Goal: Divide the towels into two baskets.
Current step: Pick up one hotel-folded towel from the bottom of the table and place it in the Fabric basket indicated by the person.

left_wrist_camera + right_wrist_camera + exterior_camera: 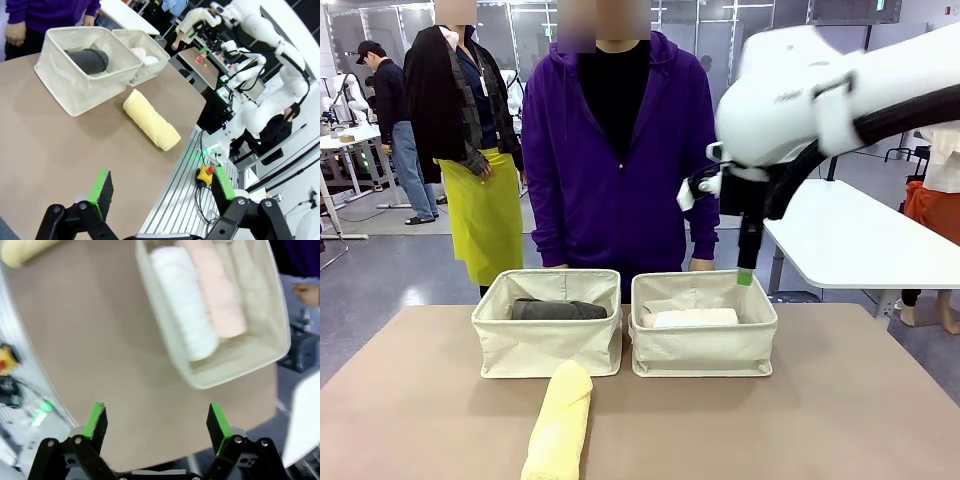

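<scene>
Two cream baskets stand side by side mid-table. The left basket (545,350) (75,85) holds the dark grey towel (560,310) (87,60). In the right basket (705,350) (235,372) lie the white towel (185,305) and the pale pink towel (217,290) side by side. The pale yellow towel (560,420) (151,120) lies on the table in front of the baskets. My right gripper (747,268) (156,421) hangs open and empty above the table just off the right basket's near right corner. My left gripper (162,187) is open and empty, well back from the yellow towel over the table's near edge.
A person in a purple hoodie (620,160) stands right behind the baskets, one hand (305,292) near the right basket's far side. A white table (850,240) stands beyond on the right. An equipment rack with cables (210,170) lies past the table's edge.
</scene>
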Motion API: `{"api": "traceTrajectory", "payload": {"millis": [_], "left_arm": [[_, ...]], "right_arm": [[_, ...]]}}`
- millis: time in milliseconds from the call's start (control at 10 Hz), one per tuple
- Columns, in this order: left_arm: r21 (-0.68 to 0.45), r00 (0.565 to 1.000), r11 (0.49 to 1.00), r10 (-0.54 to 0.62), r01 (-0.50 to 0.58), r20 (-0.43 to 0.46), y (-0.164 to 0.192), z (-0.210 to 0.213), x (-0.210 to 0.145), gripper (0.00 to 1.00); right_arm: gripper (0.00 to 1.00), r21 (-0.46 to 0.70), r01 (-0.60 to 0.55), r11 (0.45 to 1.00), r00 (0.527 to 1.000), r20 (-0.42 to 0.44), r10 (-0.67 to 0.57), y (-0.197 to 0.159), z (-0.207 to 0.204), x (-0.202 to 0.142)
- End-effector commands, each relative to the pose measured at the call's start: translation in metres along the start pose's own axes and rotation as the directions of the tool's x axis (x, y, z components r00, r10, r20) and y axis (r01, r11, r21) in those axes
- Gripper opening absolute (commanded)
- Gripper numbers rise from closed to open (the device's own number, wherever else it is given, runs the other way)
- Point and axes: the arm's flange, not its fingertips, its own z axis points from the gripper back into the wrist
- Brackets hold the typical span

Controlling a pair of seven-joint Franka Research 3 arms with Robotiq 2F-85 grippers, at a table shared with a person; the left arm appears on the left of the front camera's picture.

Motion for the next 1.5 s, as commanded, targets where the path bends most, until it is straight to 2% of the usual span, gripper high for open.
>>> {"api": "traceTrajectory", "payload": {"millis": [0,100,200,400,500,600,800,1000,1100,1300,1400], "left_arm": [[-0.007,1.000,1.000,0.000,0.000,-0.002,-0.003,0.002,-0.002,1.00],[-0.007,1.000,1.000,0.000,0.000,-0.002,-0.003,0.002,-0.002,1.00],[-0.007,1.000,1.000,0.000,0.000,-0.002,-0.003,0.002,-0.002,1.00],[-0.007,1.000,1.000,0.000,0.000,-0.002,-0.003,0.002,-0.002,1.00],[-0.007,1.000,1.000,0.000,0.000,-0.002,-0.003,0.002,-0.002,1.00],[-0.007,1.000,1.000,0.000,0.000,-0.002,-0.003,0.002,-0.002,1.00],[-0.007,1.000,1.000,0.000,0.000,-0.002,-0.003,0.002,-0.002,1.00],[-0.007,1.000,1.000,0.000,0.000,-0.002,-0.003,0.002,-0.002,1.00],[-0.007,1.000,1.000,0.000,0.000,-0.002,-0.003,0.002,-0.002,1.00],[-0.007,1.000,1.000,0.000,0.000,-0.002,-0.003,0.002,-0.002,1.00],[-0.007,1.000,1.000,0.000,0.000,-0.002,-0.003,0.002,-0.002,1.00]], "right_arm": [[1.00,0.132,0.201,0.971,0.959,0.176,-0.223,0.010,0.005,-0.086],[1.00,0.242,0.235,0.941,0.921,0.253,-0.295,0.011,0.004,-0.126],[1.00,0.316,0.297,0.901,0.890,0.250,-0.381,0.010,0.000,-0.160],[1.00,0.547,0.337,0.767,0.791,0.277,-0.545,-0.001,-0.013,-0.249],[1.00,0.597,0.378,0.708,0.708,0.305,-0.636,-0.004,-0.019,-0.290],[1.00,0.662,0.383,0.644,0.643,0.309,-0.700,-0.001,-0.032,-0.328],[1.00,0.774,0.364,0.519,0.479,0.323,-0.817,0.013,-0.073,-0.403],[1.00,0.842,0.319,0.434,0.337,0.327,-0.883,0.029,-0.116,-0.444],[1.00,0.864,0.305,0.399,0.286,0.317,-0.904,0.037,-0.134,-0.456],[1.00,0.875,0.297,0.381,0.268,0.307,-0.913,0.040,-0.152,-0.461],[1.00,0.864,0.340,0.370,0.277,0.284,-0.918,0.041,-0.137,-0.467]]}}
